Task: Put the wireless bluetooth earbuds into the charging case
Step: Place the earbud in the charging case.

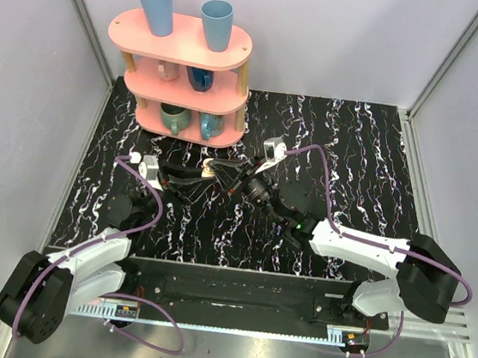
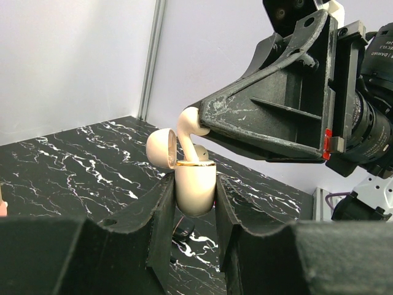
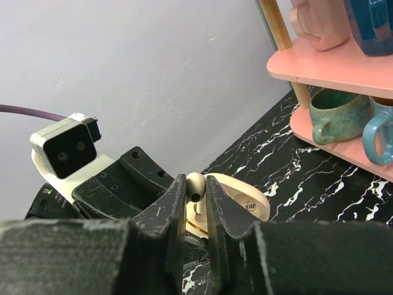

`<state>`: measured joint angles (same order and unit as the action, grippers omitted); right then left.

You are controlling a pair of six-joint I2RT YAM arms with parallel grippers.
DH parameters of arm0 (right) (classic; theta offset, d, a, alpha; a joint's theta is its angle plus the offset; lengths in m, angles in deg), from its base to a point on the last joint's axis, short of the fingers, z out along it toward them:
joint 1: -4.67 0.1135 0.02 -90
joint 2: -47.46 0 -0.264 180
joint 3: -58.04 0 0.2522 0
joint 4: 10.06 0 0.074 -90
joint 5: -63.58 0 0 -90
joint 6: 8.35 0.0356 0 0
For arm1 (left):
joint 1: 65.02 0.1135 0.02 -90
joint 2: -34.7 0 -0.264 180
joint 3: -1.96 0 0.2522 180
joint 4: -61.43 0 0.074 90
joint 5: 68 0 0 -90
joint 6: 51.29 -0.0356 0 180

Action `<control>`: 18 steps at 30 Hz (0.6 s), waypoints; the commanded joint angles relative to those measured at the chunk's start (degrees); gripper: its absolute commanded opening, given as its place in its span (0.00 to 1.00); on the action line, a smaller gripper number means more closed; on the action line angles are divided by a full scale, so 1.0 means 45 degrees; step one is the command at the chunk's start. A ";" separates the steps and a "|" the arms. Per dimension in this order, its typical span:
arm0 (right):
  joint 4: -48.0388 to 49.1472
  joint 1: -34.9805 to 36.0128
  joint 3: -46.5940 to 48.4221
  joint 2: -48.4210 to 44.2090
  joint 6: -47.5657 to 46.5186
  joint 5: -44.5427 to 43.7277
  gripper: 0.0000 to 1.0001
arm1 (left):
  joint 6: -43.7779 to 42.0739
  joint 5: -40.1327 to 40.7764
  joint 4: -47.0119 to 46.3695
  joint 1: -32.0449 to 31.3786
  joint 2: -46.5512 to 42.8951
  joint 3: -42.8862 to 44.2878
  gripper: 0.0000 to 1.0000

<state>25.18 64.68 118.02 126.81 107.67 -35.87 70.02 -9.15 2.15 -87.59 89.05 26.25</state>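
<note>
Over marbled table (image 1: pixel 354 157), left gripper (image 2: pixel 194 183) clamps charging case (image 2: pixel 196 198); right gripper (image 3: pixel 196 192) pinches earbud (image 2: pixel 184 132) atop.

Above mid-tabletop (image 1: pixel 354 157), the charging case (image 2: pixel 195 192) sits in the left pincer (image 2: pixel 195 183). The right pincer's (image 3: pixel 196 187) earbud (image 2: pixel 186 129) stands in it. A shelf (image 1: pixel 186 78) stands behind, at the far edge.

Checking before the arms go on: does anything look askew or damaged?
Nothing stands out. The left gripper holds the case, lid open; the right gripper holds an earbud, stem down at its opening. Mugs on the shelf stand upright.
</note>
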 commanded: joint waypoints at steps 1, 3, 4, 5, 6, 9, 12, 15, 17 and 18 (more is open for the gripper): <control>0.0362 0.0180 -0.0133 -0.0291 0.0214 -0.0028 0.22 | -0.0258 0.0283 -0.4962 -0.0024 -0.0222 0.0142 0.00; 0.0383 0.0200 -0.0173 -0.0251 0.0175 -0.0222 0.22 | -0.0259 0.0303 -0.4961 -0.0024 -0.0241 0.0122 0.00; 0.0305 0.0219 -0.0173 -0.0270 0.0194 -0.0204 0.21 | -0.0239 0.0303 -0.4961 -0.0043 -0.0222 0.0122 0.00; 0.0304 0.0220 -0.0192 -0.0251 0.0252 -0.0146 0.22 | -0.0239 0.0283 -0.4961 -0.0024 -0.0222 0.0122 0.00; 0.0343 0.0220 -0.0212 -0.0232 0.0330 -0.0068 0.22 | -0.0258 0.0283 -0.4981 -0.0024 -0.0241 0.0142 0.00; 0.0363 0.0278 -0.0231 -0.0173 0.0331 -0.0106 0.22 | -0.0278 0.0303 -0.4961 -0.0024 -0.0261 0.0122 0.00; 0.0402 0.0278 -0.0232 -0.0192 0.0331 -0.0107 0.22 | -0.0239 0.0225 -0.4942 -0.0024 -0.0280 0.0142 0.00; 0.0265 0.0278 -0.0017 -0.0250 0.0098 0.0010 0.21 | -0.0239 0.0244 -0.4961 -0.0043 -0.0241 0.0083 0.00; 0.0246 0.0278 0.0081 -0.0348 -0.0001 -0.0009 0.21 | -0.0239 0.0225 -0.4961 -0.0024 -0.0202 0.0064 0.00; 0.0246 0.0278 0.0101 -0.0407 -0.0040 -0.0028 0.21 | -0.0258 0.0263 -0.4961 -0.0024 -0.0222 0.0064 0.00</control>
<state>25.92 64.79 117.52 126.81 108.48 -36.02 70.00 -9.17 2.20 -87.59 89.05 26.25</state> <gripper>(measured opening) 0.221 0.328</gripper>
